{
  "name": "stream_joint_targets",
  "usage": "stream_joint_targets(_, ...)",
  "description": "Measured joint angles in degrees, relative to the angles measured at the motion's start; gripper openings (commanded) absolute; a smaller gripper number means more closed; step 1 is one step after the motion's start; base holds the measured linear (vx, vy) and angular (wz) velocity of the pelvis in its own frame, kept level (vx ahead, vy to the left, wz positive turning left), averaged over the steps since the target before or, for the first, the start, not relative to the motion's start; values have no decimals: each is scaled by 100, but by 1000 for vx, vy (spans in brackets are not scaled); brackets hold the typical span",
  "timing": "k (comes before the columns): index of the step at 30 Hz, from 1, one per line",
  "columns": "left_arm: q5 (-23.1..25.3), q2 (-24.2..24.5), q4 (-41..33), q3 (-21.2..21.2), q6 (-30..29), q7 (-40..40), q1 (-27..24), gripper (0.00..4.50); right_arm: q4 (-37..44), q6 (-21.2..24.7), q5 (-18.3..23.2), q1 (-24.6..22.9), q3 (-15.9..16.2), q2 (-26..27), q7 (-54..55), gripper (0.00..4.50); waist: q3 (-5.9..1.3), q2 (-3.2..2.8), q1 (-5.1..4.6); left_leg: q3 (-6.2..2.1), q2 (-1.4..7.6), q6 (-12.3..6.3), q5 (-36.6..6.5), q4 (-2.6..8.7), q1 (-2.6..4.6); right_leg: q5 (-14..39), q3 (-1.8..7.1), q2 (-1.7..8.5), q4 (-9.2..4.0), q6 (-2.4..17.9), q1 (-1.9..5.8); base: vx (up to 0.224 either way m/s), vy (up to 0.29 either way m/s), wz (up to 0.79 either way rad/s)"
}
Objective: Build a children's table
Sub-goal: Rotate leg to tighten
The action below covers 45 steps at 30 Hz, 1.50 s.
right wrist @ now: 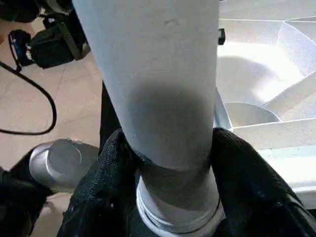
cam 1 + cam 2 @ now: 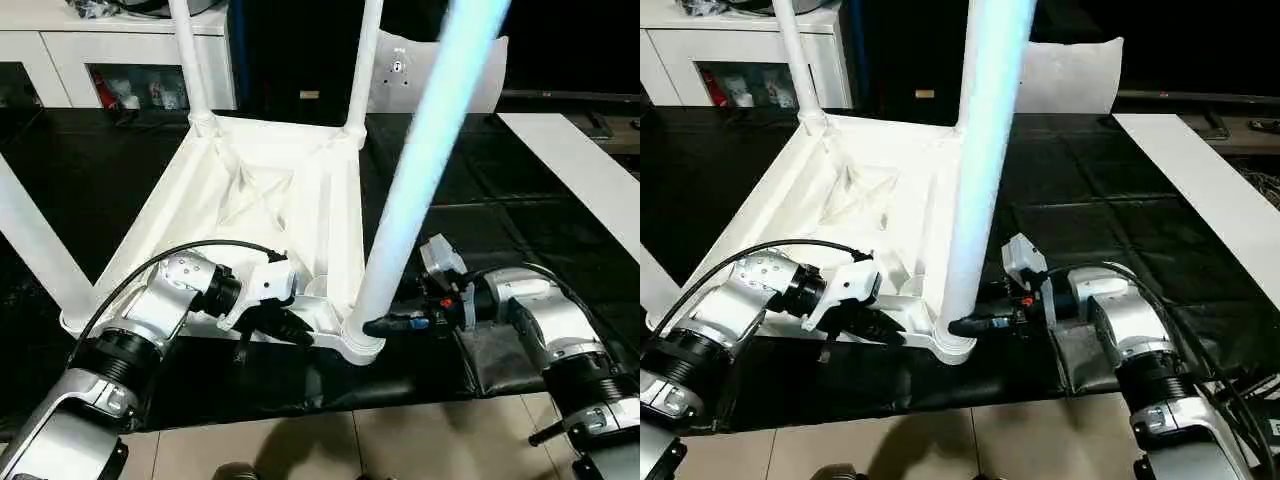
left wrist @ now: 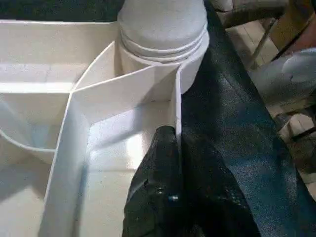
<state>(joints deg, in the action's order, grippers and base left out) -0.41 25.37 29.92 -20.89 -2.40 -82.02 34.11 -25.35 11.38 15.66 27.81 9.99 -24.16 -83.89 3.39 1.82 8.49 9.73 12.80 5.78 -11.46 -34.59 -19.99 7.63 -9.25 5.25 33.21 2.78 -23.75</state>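
Bracing tabletop (image 2: 250, 190), upside down on black mat (image 2: 480, 230): left gripper (image 2: 285, 325) pinches near rim wall, fingers pressed on it. Just right, near-right leg (image 2: 420, 170) stands almost upright in corner socket (image 2: 360, 340), long axis tilting up-right. Right gripper (image 2: 385, 325) clasps leg's base, closer arm for seating; push goes down along leg's axis into socket.

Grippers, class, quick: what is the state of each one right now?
Left gripper: shut on the tabletop rim wall.
Right gripper: shut on the near leg, just above its socket.
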Motion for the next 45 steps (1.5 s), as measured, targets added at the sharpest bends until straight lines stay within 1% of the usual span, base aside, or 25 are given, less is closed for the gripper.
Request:
stream_joint_targets(1,2,-19,-25,28,-139,68,0,0,93,153,39,-83,-76,51,144,194,0,0,-1,0,0,1,0,0,0,0,0,0,0,0,3,0,0,0)
stream_joint_targets(4,10,-83,-71,88,-428,298,0,0,269,427,55,-137,-146,102,502,191,0,0,-36,-1,-1,5,3,-1,0,-1,3,0,-1,-2,9,0,0,0)
stream_joint_targets(6,27,-153,-135,146,-659,571,-11,0,317,516,2,-156,-215,182,835,191,0,0,-58,0,-1,8,5,0,4,-2,2,0,-2,-3,14,0,0,0)
stream_joint_targets(9,191,-375,-204,436,-1229,1423,-22,0,360,718,-229,-157,-565,746,2155,191,1,0,-269,-8,0,30,19,-2,6,-4,-21,-3,-17,-5,11,0,0,0)
stream_joint_targets(10,245,-510,-244,503,-1429,1733,-22,0,361,783,-298,-143,-674,924,2649,191,1,-1,-368,-12,1,31,19,-10,2,-4,-49,2,-31,-5,12,0,0,0)
stream_joint_targets(12,275,-753,-286,593,-1721,2210,-23,0,362,878,-441,-91,-808,1158,3318,191,1,-3,-484,-23,11,30,18,-18,0,-5,-91,4,-59,-6,22,0,0,0)
stream_joint_targets(13,342,-956,-299,689,-1895,2648,-23,0,301,951,-562,7,-921,1426,3941,191,1,-4,-564,-26,13,31,18,-16,0,-5,-105,2,-74,-7,25,0,0,0)
stream_joint_targets(15,451,-1168,-336,759,-2031,3134,-22,0,216,1026,-692,156,-985,1673,4610,190,1,-11,-649,-36,11,30,18,-9,-4,-6,-125,2,-99,-8,29,0,0,0)
stream_joint_targets(16,467,-1275,-347,768,-2076,3349,-22,0,208,1045,-707,187,-1003,1727,4856,190,1,-11,-655,-41,9,30,18,-1,-2,-6,-130,1,-113,-8,32,0,0,0)
stream_joint_targets(18,484,-1354,-383,769,-2147,3560,-22,0,189,1030,-735,216,-1023,1816,5100,190,0,-13,-654,-42,6,27,16,6,-3,-8,-119,1,-115,-10,32,0,0,0)
stream_joint_targets(19,508,-1388,-403,770,-2169,3630,-22,0,165,966,-773,223,-1028,1843,5165,224,-1,-13,-645,-43,6,21,12,12,-5,-9,-111,2,-114,-12,33,0,0,0)
stream_joint_targets(21,528,-1413,-467,769,-2214,3678,-22,0,147,841,-810,221,-1041,1851,5183,258,-1,-13,-622,-43,7,9,3,17,-3,-21,-91,3,-112,-14,28,0,0,0)
stream_joint_targets(23,532,-1433,-543,764,-2265,3728,-22,0,150,772,-808,214,-1099,1905,5183,261,0,-13,-598,-38,6,-9,-9,18,-11,-33,-76,3,-103,-13,12,0,0,0)
stream_joint_targets(24,537,-1442,-565,761,-2266,3746,-22,0,161,740,-808,212,-1103,1904,5183,269,-1,-13,-586,-39,5,-17,-11,19,-18,-36,-64,3,-89,-9,-3,0,0,0)
stream_joint_targets(25,540,-1447,-596,759,-2266,3758,-22,0,168,701,-808,209,-1116,1904,5183,287,-1,-13,-567,-33,3,-29,-13,18,-31,-28,-48,4,-65,-14,-27,0,0,0)
stream_joint_targets(26,540,-1447,-613,757,-2266,3762,-22,0,186,682,-805,199,-1119,1901,5181,287,0,-13,-550,-25,3,-33,-16,17,-42,-22,-35,4,-39,7,-44,0,0,0)
stream_joint_targets(27,538,-1447,-629,750,-2266,3759,-23,0,237,672,-781,162,-1120,1888,5157,298,0,-13,-533,-16,0,-33,-23,13,-42,-7,-26,8,-9,16,-58,0,0,0)
stream_joint_targets(31,505,-1393,-645,732,-2204,3623,-23,0,280,586,-636,90,-1082,1717,4835,335,1,-16,-473,0,3,-32,-22,24,-44,5,-23,2,9,30,-84,0,0,0)
stream_joint_targets(33,469,-1340,-646,726,-2199,3538,-23,0,281,577,-611,78,-1068,1622,4654,352,1,-16,-463,1,3,-32,-22,21,-40,4,-17,2,15,32,-85,0,0,0)
stream_joint_targets(35,437,-1187,-646,688,-2075,3286,-32,0,282,473,-589,56,-1012,1376,4272,380,2,-17,-436,3,2,-31,-21,15,-34,8,-6,2,18,24,-85,0,0,0)
stream_joint_targets(36,428,-1072,-645,661,-1950,3135,-47,0,282,403,-545,48,-959,1234,3997,380,2,-17,-421,4,2,-32,-21,11,-32,10,-2,2,19,15,-85,0,0,0)
stream_joint_targets(40,260,-653,-632,580,-1507,2405,-141,0,285,133,-419,30,-782,551,2833,415,2,-16,-341,11,1,-26,-19,5,-16,-2,14,1,22,6,-84,0,0,0)
stream_joint_targets(41,238,-568,-625,561,-1445,2252,-162,0,284,92,-411,30,-731,442,2605,415,2,-16,-335,11,1,-23,-17,6,-10,-4,16,0,23,7,-84,0,0,0)
stream_joint_targets(42,229,-511,-620,541,-1386,2134,-178,0,283,68,-409,29,-714,383,2456,428,2,-15,-326,11,1,-13,-13,6,-10,-5,16,-1,25,7,-84,0,0,0)
stream_joint_targets(45,154,-220,-606,451,-1103,1570,-185,0,276,-77,-411,30,-461,91,1810,448,3,-15,-247,12,-2,2,-6,4,-7,-8,19,-1,26,6,-82,0,0,0)
